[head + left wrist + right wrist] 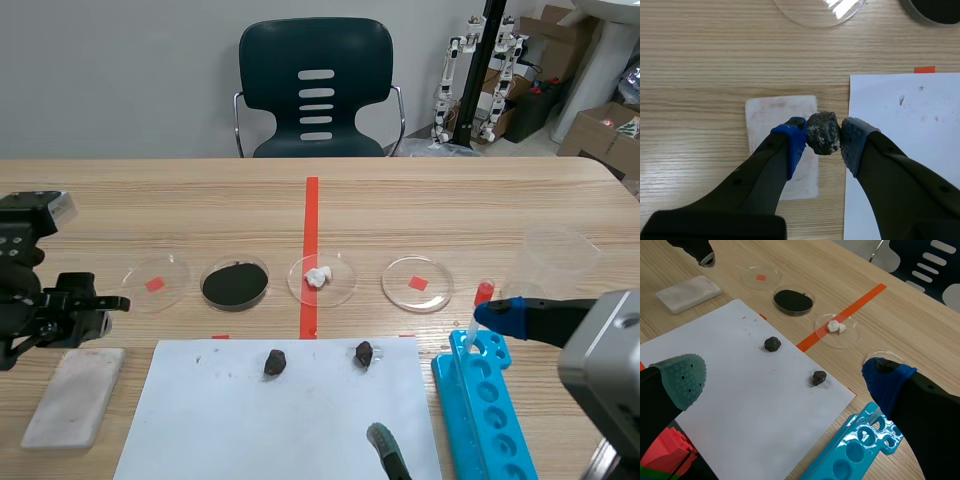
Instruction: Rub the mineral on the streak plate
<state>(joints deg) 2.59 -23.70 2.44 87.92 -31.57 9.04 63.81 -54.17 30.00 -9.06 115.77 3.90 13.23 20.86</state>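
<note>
Wooden table (700, 60); mineral (823, 132) tight between left fingers (795, 140)

The left arm (25, 290) sits low at the left edge of the scene frame. The left gripper (823, 134) points toward the frame's middle, and its two padded fingers press from either side on a dark mineral (823, 136). The right arm (605, 345) comes in at the lower right. The right gripper (785, 375) is aimed leftward, with its padded fingers spread wide apart.
</note>
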